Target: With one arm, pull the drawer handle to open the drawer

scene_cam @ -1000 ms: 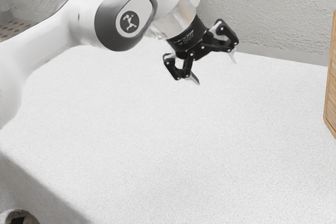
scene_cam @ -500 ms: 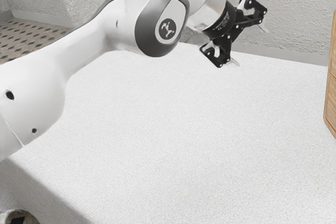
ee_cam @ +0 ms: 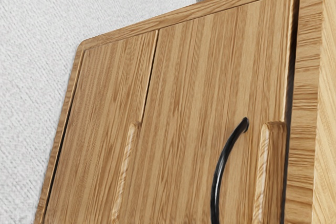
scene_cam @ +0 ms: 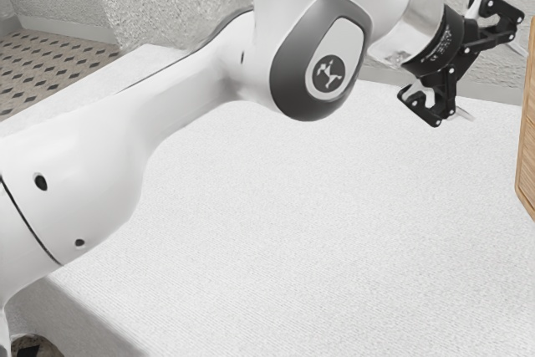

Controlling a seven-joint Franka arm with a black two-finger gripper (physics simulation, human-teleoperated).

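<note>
Gripper (scene_cam: 493, 77) is hovering with fingers (scene_cam: 435, 104) spread wide and empty near the wooden cabinet (scene_cam: 527, 140), so I'm thinking square up on the black handle (ee_cam: 223, 171) before clamping.

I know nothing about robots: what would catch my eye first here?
The huge white robot arm reaches across the exterior view from its left, its black two-finger gripper open above the white table. In the wrist view, a striped light-wood cabinet carries a curved black handle.
</note>
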